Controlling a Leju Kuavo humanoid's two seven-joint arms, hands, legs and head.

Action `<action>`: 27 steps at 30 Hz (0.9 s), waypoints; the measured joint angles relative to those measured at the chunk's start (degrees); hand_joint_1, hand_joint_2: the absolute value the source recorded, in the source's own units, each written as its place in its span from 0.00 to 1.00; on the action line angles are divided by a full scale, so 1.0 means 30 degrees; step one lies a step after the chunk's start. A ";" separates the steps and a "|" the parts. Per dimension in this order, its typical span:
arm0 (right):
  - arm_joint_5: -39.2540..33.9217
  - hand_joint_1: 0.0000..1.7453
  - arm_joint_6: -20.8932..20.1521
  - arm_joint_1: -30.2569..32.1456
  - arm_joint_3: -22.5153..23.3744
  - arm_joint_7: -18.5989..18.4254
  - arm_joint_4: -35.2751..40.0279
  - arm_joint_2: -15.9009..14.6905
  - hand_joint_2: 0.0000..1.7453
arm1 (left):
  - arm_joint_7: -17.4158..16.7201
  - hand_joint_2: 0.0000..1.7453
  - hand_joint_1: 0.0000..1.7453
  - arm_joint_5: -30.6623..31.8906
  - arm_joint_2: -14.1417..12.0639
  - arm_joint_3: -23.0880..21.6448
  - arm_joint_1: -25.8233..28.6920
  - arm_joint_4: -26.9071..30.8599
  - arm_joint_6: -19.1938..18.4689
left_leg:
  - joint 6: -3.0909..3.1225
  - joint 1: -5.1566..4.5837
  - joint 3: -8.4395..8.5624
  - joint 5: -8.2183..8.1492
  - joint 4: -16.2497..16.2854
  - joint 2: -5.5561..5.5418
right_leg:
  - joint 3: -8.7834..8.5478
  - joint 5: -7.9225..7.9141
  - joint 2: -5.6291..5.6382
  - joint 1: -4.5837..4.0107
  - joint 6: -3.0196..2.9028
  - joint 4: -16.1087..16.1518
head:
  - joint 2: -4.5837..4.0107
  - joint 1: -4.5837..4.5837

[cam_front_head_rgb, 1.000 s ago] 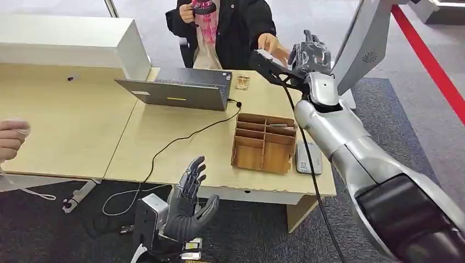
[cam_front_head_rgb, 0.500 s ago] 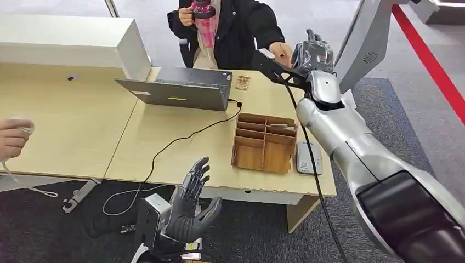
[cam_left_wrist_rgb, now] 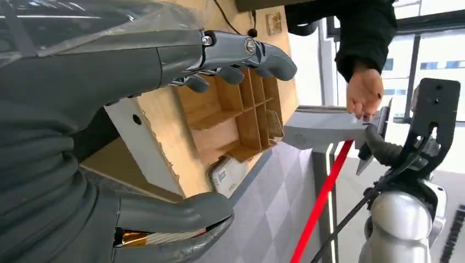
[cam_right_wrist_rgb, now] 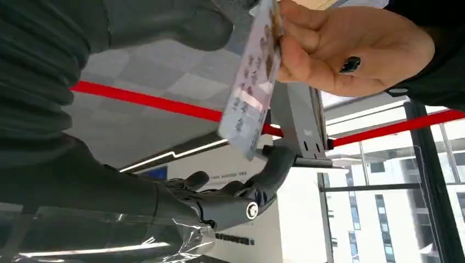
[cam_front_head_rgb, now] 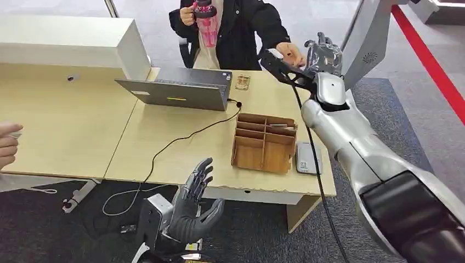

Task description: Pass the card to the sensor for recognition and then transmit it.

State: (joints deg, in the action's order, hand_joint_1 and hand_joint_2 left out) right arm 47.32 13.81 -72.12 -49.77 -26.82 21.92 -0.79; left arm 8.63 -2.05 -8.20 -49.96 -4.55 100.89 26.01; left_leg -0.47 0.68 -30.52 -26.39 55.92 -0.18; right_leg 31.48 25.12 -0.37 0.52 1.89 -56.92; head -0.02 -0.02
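Right hand [cam_front_head_rgb: 322,53] is raised at the upper right of the head view, past the far edge of the desk [cam_front_head_rgb: 66,137], meeting a seated person's hand [cam_front_head_rgb: 290,53]. From the right wrist, the card [cam_right_wrist_rgb: 249,87] stands upper centre of the frame, one end between the person's fingers [cam_right_wrist_rgb: 351,46], the robot's thumb just beside its upper end. Whether the thumb presses it I cannot tell, so the right hand's hold is undecided: mid-handover, by the look of it.

Left hand [cam_front_head_rgb: 192,211] hangs low at bottom centre of the head view, in front of the desk — fingers spread wide, nothing in it.

Card, as judged: light, thin, stiff, printed face probably slick. It should slip easily from a loose pinch and would flex little. Best taken flat-on, thumb on one face and fingers on the other, near one short end, leaving the far end free for the other party.

Also on the desk: wooden divider box [cam_front_head_rgb: 264,143] at centre, a flat grey device [cam_front_head_rgb: 305,159] just beside it on the right — possibly the sensor — and a laptop [cam_front_head_rgb: 181,90] toward the upper left.
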 joint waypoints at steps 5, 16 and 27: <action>-0.1539 0.00 0.1714 0.0271 0.0110 0.1372 0.0007 -0.0058 1.00 | 0.0007 1.00 0.00 0.0000 0.0000 0.0044 0.0059 -0.0029 0.0124 | -0.0001 0.0001 0.0000 0.0000 0.0000 0.0000 | -0.0002 -0.0001 0.0000 -0.0001 0.0000 -0.0001 | 0.0000 0.0007; -0.4663 0.00 0.4444 0.2698 0.1049 0.5522 0.2304 0.0168 1.00 | 0.0262 1.00 0.00 -0.0153 0.0000 0.0182 0.0323 -0.0328 0.1661 | -0.0001 0.0005 -0.0001 -0.0002 -0.0001 0.0000 | -0.0002 0.0004 0.0000 -0.0008 -0.0001 -0.0001 | 0.0000 0.0015; -0.4378 0.00 0.3598 0.7271 0.0728 0.3424 0.6769 -0.1144 1.00 | 0.0197 1.00 0.00 -0.0233 0.0000 0.0182 0.0470 -0.0335 0.1413 | 0.0000 0.0001 -0.0006 -0.0004 -0.0001 0.0001 | -0.0003 0.0005 0.0001 -0.0004 -0.0001 0.0003 | 0.0000 0.0000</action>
State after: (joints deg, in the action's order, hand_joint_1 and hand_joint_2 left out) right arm 34.18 24.61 -50.31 -47.58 -16.55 42.23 -4.22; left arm 9.22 -2.75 -8.20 -49.42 -3.14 99.89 30.25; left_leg -0.47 0.69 -30.54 -26.40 55.91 -0.17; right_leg 31.47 25.14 -0.37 0.51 1.89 -56.91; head -0.02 -0.02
